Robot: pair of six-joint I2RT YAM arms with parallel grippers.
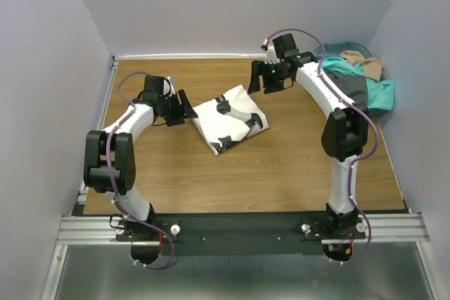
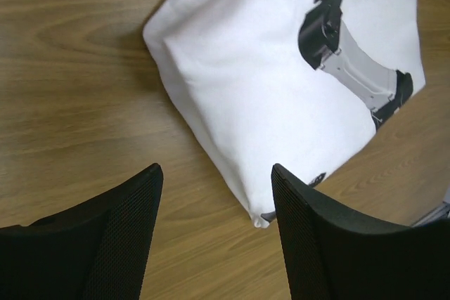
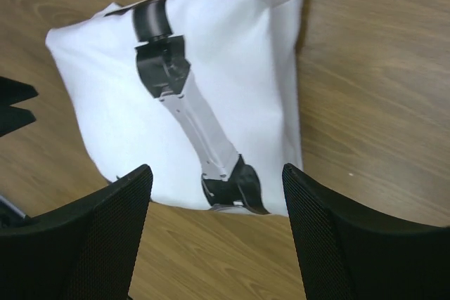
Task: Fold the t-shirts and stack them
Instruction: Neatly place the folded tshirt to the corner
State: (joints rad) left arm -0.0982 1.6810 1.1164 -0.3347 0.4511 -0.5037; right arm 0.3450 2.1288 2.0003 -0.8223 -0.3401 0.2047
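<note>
Black mesh-faced fingers (image 2: 119, 237) of the left gripper (image 2: 214, 173) fill the bottom of its wrist view, spread wide with bare wood and a corner of white cloth between them. The folded white t-shirt (image 2: 246, 89) lies just ahead of this gripper and off toward its right finger. That fingertip overlaps the shirt's near corner in the view, but whether it touches the cloth I cannot tell. The right gripper (image 3: 216, 173) is also wide apart and holds nothing. The same shirt lies straight ahead of it, and a black-and-grey print (image 3: 186, 110) of a robot arm runs down the cloth toward the gap between its fingers. From overhead the shirt rests flat on the wooden table (image 1: 281, 173) between the two grippers, a tilted rectangle. The left gripper is just beside its left edge, and the right gripper is near its far right corner but apart from it. Behind the right gripper, out past its own forearm, a loose heap sits at the table's far right corner — a teal shirt (image 1: 383, 95), a dark grey shirt (image 1: 354, 89) and a tan shirt (image 1: 367, 66). The rim of a teal basket (image 1: 346, 46) shows beyond them.
</note>
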